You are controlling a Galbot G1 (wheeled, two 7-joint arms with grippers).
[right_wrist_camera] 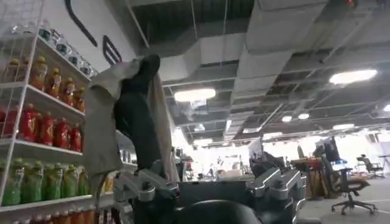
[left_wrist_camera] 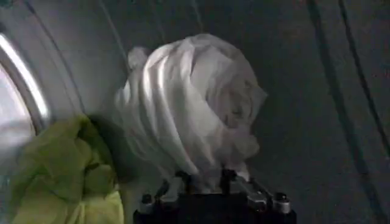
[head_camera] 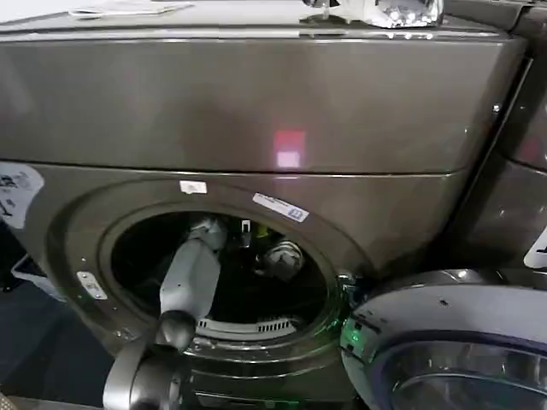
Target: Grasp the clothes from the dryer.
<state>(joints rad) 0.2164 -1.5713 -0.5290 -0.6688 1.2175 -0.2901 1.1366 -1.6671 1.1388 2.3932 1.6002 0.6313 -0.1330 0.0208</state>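
While deep inside the dryer, past the round hole on its front: the left hand, aimed into the drum.

Starting at the far left of the dryer's front: a white sticker, half cut off. Next, by the left rim of the hole, a yellow-green cloth, lying low against the drum wall. Just beside it, toward the middle, a white cloth, bunched into a tall lump, standing more up than flat.

Left hand shut, its two tips together, right at the bottom edge of that white lump. Straight ahead and a bit up from the hand, so most likely no turning needed: just pull back out through the hole. Much nearer than the other arm.

Grey, smooth and curved all round in there, and dark. Up above the hole, a small pink light on the top panel. Down at the right front corner, the round door, swung open.

Farther right, well away from the dryer: the right hand, aimed up at a ceiling with long lamps, a pale cloth draped over a dark thing ahead of it. Wide open. Beside it, shelves full of bottles, with desks and chairs far off in a big room.
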